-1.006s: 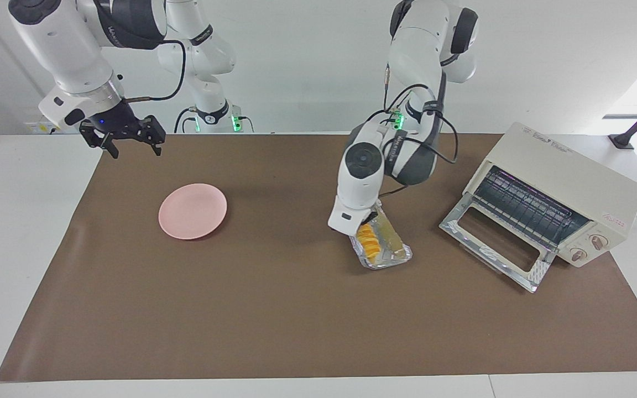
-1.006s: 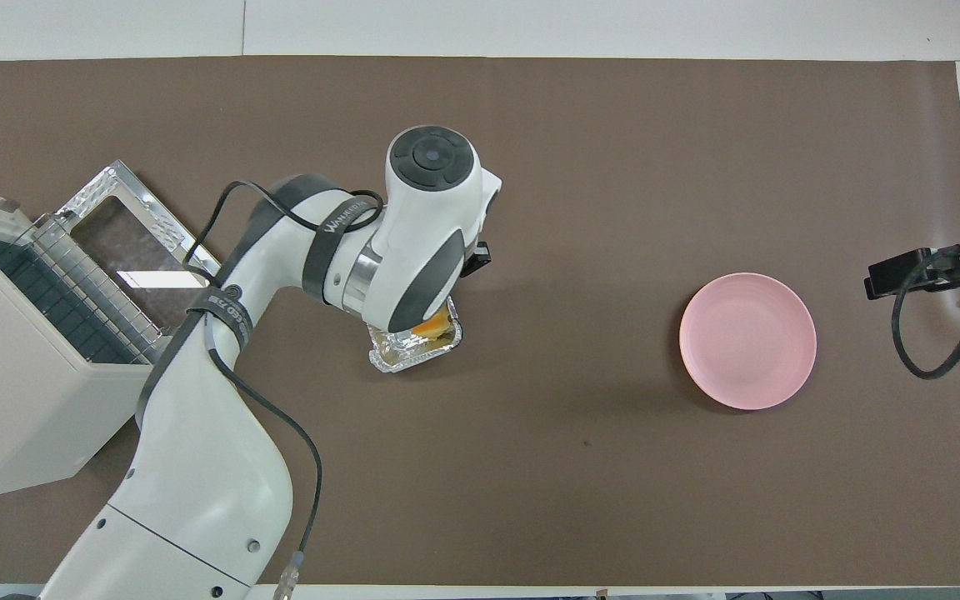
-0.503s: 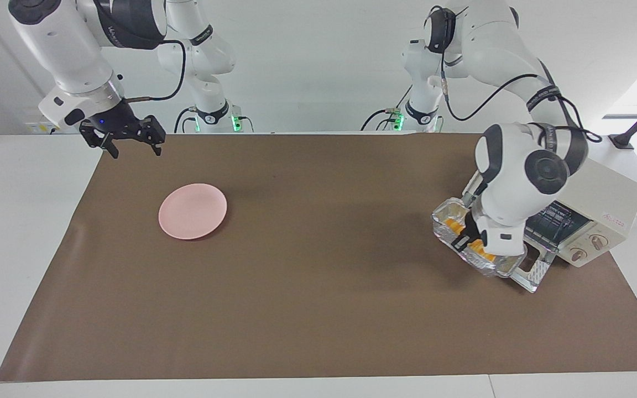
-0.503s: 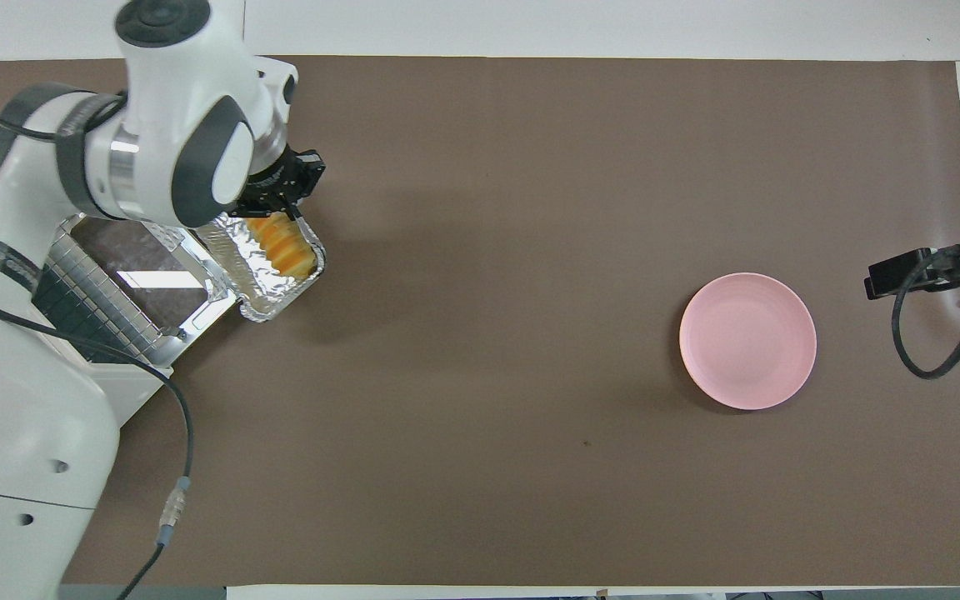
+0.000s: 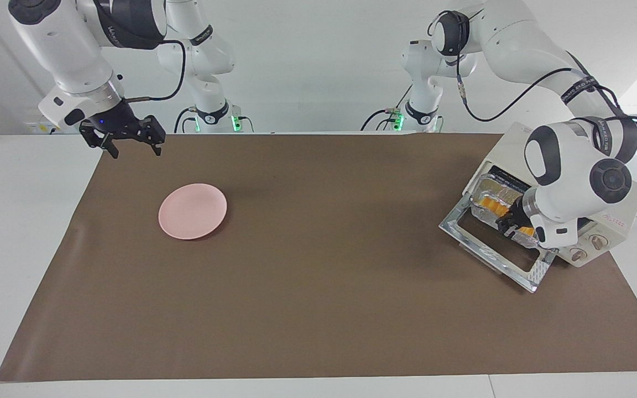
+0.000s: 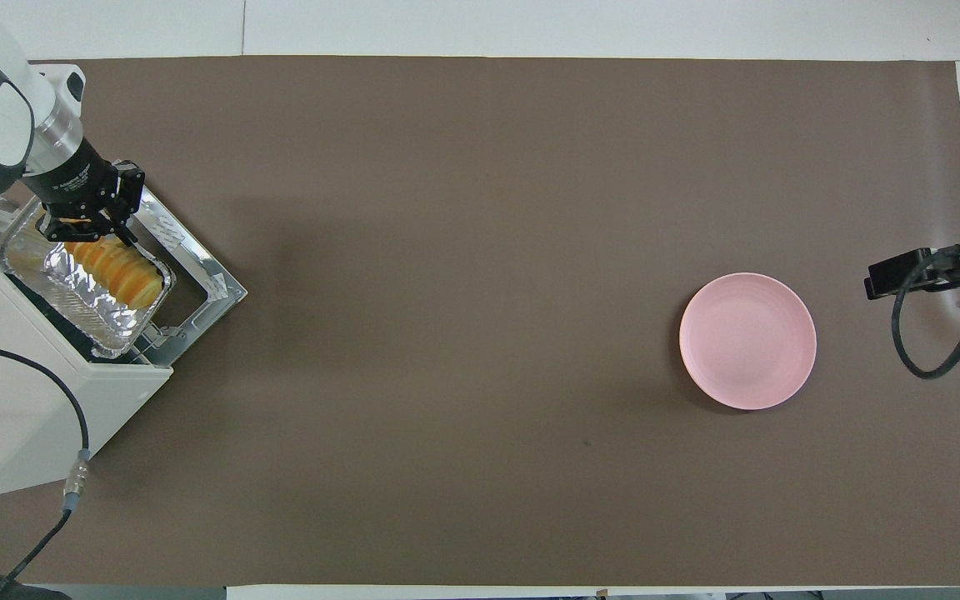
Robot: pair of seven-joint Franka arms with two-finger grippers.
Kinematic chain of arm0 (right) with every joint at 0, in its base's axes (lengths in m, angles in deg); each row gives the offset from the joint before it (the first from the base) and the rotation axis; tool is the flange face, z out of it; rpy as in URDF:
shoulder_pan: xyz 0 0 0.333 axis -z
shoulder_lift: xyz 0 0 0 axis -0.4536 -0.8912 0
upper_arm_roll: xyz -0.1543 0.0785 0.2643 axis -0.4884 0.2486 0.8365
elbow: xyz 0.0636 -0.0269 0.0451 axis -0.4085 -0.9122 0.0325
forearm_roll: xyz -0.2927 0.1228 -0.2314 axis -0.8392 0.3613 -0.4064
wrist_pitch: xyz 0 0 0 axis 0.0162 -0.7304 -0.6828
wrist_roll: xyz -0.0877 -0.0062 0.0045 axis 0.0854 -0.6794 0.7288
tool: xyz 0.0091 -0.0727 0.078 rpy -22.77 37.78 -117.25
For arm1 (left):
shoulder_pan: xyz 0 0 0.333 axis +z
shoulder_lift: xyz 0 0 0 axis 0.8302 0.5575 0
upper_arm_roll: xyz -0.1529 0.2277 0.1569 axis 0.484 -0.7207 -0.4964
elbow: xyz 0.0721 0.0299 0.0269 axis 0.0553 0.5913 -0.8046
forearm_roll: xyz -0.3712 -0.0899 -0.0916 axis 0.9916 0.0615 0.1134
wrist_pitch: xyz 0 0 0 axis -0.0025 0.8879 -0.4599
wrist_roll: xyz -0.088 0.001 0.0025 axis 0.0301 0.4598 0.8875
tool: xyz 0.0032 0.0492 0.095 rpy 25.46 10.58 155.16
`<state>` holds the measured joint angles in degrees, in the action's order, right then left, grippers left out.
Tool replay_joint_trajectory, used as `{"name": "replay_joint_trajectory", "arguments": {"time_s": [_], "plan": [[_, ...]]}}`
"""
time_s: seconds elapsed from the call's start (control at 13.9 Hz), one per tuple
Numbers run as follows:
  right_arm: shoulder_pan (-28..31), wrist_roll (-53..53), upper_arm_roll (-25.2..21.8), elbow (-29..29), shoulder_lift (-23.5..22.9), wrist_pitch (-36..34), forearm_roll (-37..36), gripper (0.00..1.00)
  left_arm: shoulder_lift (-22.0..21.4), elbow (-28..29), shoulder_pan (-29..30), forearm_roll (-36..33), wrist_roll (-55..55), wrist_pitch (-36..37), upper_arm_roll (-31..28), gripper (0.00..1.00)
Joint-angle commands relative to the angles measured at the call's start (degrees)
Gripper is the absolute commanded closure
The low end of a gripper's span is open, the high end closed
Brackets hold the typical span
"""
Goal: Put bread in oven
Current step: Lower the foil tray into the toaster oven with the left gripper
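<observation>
We see brown mat on white desk; left gripper clamped on foil tray at oven mouth, right gripper waits, fingers apart.

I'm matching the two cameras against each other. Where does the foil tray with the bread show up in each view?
Facing view: the foil tray is at the right edge, at the mouth of the oven, above its dropped door.
Overhead view: the foil tray is at the left edge, again at the oven's mouth.
Shared landmark: the pink plate, toward the right arm's end.
</observation>
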<state>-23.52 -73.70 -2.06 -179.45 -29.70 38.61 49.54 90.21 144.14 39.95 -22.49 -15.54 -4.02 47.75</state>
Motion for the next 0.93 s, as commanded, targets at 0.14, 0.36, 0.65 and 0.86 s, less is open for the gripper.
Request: {"name": "replay_joint_trajectory", "arguments": {"time_s": [0.14,0.36,0.65,0.86], "plan": [[1.12,-0.66,0.68,-0.23,0.69,-0.78,1.03,0.00,-4.30,6.89,-0.80,-5.93,3.38,0.42,-0.90,1.00],[1.12,-0.66,0.68,-0.23,0.69,-0.78,1.03,0.00,-4.48,7.76,-0.27,-6.12,6.11,-0.55,-0.90,1.00],[1.12,-0.66,0.68,-0.23,0.69,-0.78,1.04,0.00,-7.03,13.39,-0.18,-7.52,8.91,-1.51,-0.90,1.00],[1.12,-0.75,0.68,-0.23,0.69,-0.78,1.03,0.00,-7.03,13.39,-0.18,-8.05,9.80,-1.86,-0.90,1.00]]}}
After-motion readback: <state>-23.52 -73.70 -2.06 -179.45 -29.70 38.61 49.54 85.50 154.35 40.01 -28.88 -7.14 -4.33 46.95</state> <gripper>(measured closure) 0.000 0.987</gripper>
